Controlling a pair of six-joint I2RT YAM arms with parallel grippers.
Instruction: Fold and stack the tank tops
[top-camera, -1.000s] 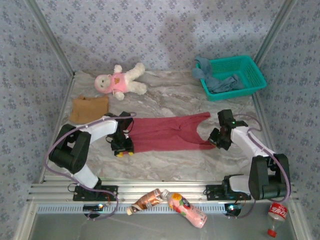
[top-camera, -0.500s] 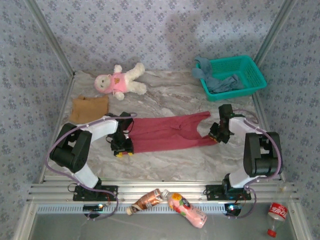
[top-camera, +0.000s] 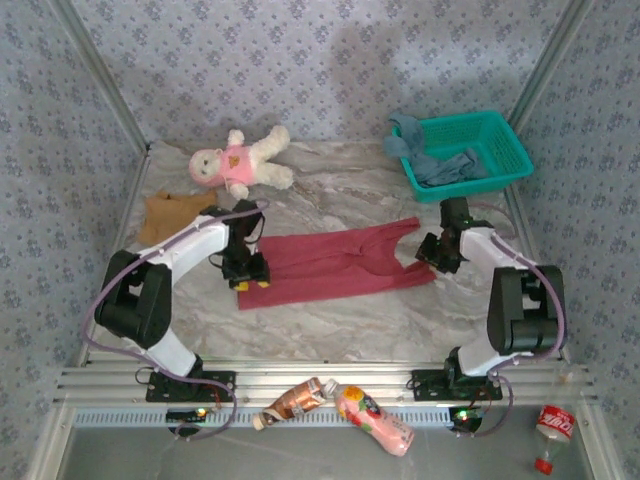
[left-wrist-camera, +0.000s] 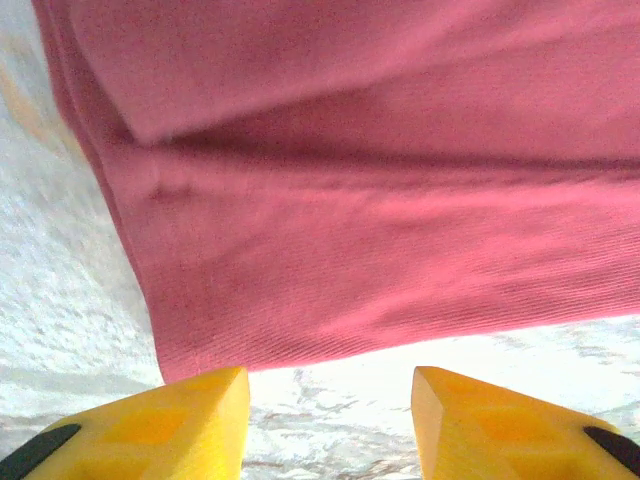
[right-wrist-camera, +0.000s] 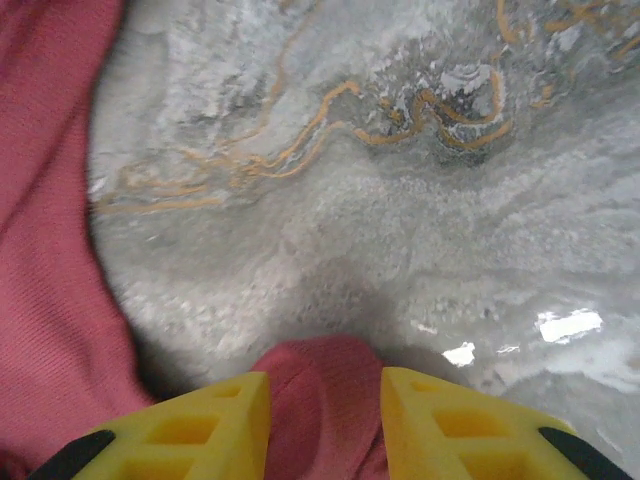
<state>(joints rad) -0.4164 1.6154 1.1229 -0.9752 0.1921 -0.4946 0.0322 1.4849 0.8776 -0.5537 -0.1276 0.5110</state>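
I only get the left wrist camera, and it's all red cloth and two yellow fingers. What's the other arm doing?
Observer: The right gripper is at the strap end of the dark red tank top. A bump of its cloth sits between the fingers, but I can't tell if it's pinched.
Operator: Where are the other tops?
Observer: The blue tank top is bunched in the teal basket and spills over its left rim.
Operator: And the brown one?
Observer: The tan tank top lies folded on the table, left of the left gripper and near the plush doll.
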